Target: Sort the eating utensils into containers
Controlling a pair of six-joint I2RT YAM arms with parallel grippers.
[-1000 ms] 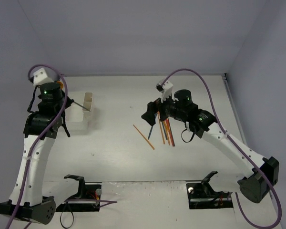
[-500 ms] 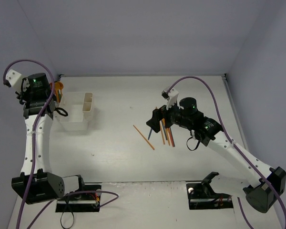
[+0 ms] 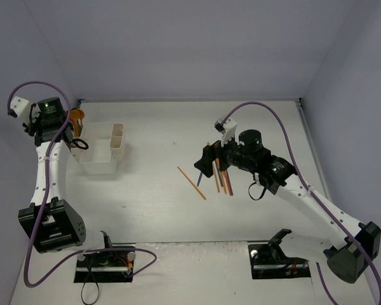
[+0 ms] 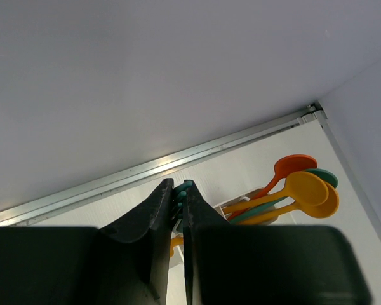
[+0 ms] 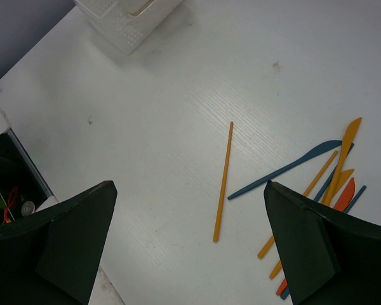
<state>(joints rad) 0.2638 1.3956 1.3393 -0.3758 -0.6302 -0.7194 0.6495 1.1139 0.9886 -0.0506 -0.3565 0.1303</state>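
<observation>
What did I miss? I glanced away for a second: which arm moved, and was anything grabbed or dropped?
The left hand swung back and to the left, off the containers, and is shut on a green utensil. The right hand barely shifted, open above the loose utensils. The containers and the lone orange stick stayed put.

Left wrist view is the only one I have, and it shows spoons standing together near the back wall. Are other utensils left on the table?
Observer: Yes. A pile of utensils lies on the table, right of the middle and well apart from the containers.
Operator: Does the right end effector hold one of them?
Observer: No. The right end effector is open above the table, with nothing between its fingers. One orange stick lies alone below it.
</observation>
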